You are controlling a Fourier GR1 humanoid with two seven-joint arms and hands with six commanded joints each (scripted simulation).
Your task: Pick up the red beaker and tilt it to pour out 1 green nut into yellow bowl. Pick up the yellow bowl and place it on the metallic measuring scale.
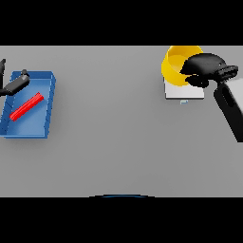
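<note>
Head view: the yellow bowl (pixel 174 66) is held above the back of the metallic measuring scale (pixel 184 91), at the far right of the grey bench (pixel 114 137). The bowl's right rim is covered by the right hand (pixel 205 67), whose dark fingers (pixel 192 67) are curled over that rim and gripped on it. At the left edge, the left hand (pixel 14 84) is held relaxed over a blue tray (pixel 45 114), just beside the red beaker (pixel 26 107) lying tipped inside it.

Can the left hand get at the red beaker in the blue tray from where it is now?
Probably yes. The left hand sits over the blue tray's upper left corner, and the red beaker lies on its side just below it, uncovered. The right hand is far off at the yellow bowl.
</note>
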